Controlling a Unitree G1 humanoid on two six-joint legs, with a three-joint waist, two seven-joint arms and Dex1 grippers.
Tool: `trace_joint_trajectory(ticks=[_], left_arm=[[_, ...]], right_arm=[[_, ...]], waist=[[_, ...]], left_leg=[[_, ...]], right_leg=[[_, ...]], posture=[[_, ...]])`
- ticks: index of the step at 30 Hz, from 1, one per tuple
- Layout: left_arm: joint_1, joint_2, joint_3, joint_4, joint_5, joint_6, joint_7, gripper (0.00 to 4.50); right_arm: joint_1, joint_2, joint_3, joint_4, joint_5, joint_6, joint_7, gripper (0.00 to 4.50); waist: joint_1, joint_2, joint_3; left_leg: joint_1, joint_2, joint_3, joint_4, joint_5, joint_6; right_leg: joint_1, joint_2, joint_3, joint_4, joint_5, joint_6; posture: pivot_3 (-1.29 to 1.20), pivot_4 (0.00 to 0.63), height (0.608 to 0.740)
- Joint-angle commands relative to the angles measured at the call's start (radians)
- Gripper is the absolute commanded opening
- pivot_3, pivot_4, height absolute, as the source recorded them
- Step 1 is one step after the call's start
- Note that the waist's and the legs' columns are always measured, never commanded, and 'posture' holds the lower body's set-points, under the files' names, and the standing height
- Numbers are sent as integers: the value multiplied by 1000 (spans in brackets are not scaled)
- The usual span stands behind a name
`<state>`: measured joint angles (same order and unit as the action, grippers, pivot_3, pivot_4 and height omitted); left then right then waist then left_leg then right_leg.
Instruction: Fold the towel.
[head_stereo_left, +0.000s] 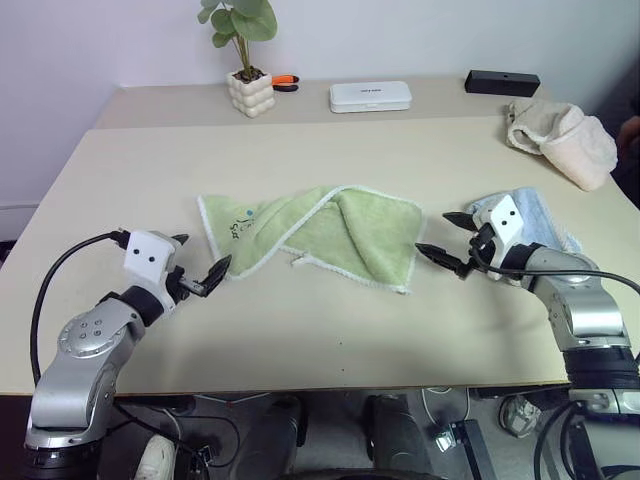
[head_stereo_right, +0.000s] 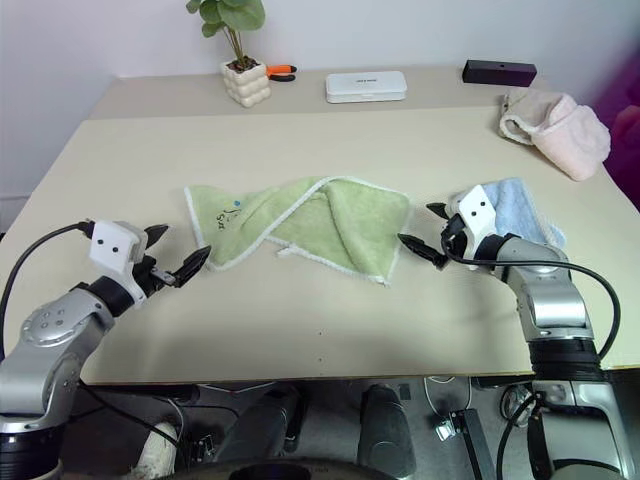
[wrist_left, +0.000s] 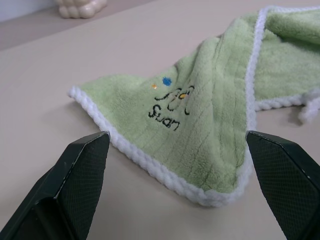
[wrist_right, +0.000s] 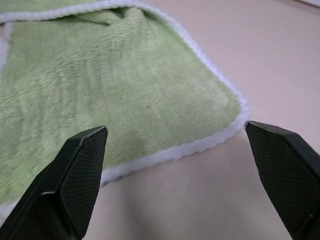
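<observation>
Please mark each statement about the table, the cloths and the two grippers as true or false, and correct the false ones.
1. The green towel lies flat and fully spread out. False: it is twisted and partly folded over itself.
2. Both grippers are open and hold nothing. True: the left gripper and the right gripper each stand at one end of the towel.
3. The light blue cloth lies on top of the green towel. False: it lies apart, beside the right gripper.
4. A potted plant stands at the far side of the table. True.
5. The cream-pink bundled towel lies at the near left corner. False: it is at the far right.
</observation>
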<state>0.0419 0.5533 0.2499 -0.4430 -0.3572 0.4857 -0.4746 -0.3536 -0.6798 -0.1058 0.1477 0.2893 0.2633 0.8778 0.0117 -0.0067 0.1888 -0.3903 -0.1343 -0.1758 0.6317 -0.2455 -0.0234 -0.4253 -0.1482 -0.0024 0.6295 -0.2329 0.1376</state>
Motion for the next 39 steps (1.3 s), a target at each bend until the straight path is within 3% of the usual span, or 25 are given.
trace_joint_trajectory(ticks=[1,9,15,21,26,35,39], left_arm=[[-2,-2,3,10,12,-42,-7,4452],[-1,15,-20,34,43,-88,-37,4452],[25,66,-180,-54,120,-114,-115,4452],[-25,77,-253,-52,174,-86,-106,4452],[-97,91,-306,68,291,-108,-72,4452],[-165,70,-313,229,342,-98,-51,4452],[-170,72,-305,250,344,-104,-51,3207]], right_arm=[[5,-14,-35,-55,17,0,-6,4500],[21,10,-29,-92,21,17,-41,4500],[-14,46,10,-53,16,66,-67,4500],[-7,84,14,-107,3,82,-113,4500],[36,88,-10,-198,21,113,-153,4500],[30,112,-1,-246,18,124,-207,4500],[30,110,-1,-255,20,128,-212,4500]], waist=[[0,0,0],[0,0,0],[-1,0,0],[1,0,0],[1,0,0],[0,0,0],[-2,0,0]], left_leg=[[0,0,0,0,0,0],[0,1,2,0,0,0],[0,1,3,0,0,1],[0,2,4,0,0,1],[0,4,4,0,0,0],[1,8,4,0,-1,0],[2,9,5,0,-1,0]], right_leg=[[0,0,0,0,0,0],[0,0,1,0,0,0],[0,1,2,0,0,0],[-1,3,3,0,0,0],[-1,5,3,-1,0,-1],[-2,9,6,-1,2,-2],[-2,11,8,-1,2,-3]], posture=[[0,150,740],[0,150,740],[0,150,740],[0,150,740],[0,150,740],[0,150,740],[0,150,740]])
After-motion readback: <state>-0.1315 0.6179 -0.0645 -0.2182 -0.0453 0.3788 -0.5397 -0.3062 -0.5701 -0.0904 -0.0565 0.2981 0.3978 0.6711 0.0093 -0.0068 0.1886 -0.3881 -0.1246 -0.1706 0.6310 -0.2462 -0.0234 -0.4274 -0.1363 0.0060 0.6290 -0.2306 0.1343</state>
